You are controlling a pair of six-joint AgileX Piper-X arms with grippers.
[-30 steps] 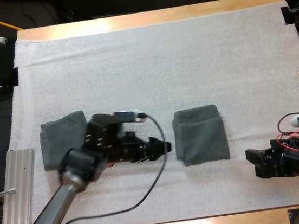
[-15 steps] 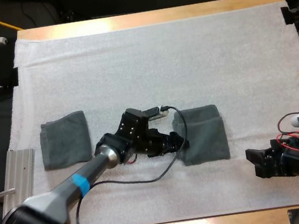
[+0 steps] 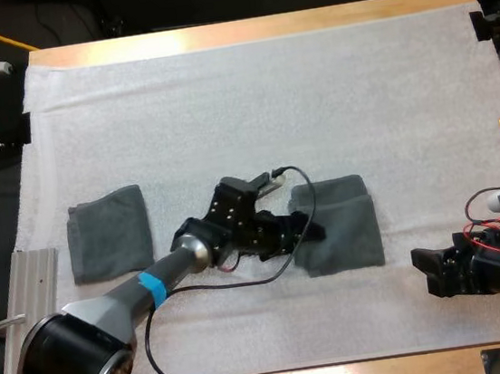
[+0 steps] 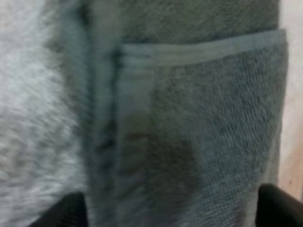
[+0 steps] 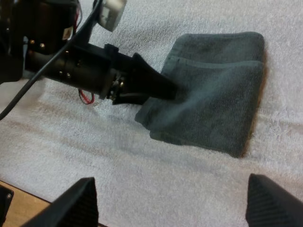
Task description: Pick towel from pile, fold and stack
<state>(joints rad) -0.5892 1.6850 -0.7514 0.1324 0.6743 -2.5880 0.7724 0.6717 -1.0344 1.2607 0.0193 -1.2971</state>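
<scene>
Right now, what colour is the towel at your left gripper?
Dark grey-green, with no pattern; the towel shows best in the right wrist view.

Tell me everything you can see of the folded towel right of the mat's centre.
Dark grey-green terry cloth, folded into a rough square of layers with a hemmed edge showing on top. The towel lies flat on the white mat, right of centre. The left gripper, open, sits at its slightly rumpled side toward the mat's centre.

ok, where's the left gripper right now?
In the high view the left gripper is at the left edge of the right-hand folded towel, jaws open over it; the other towel lies farther left.
</scene>
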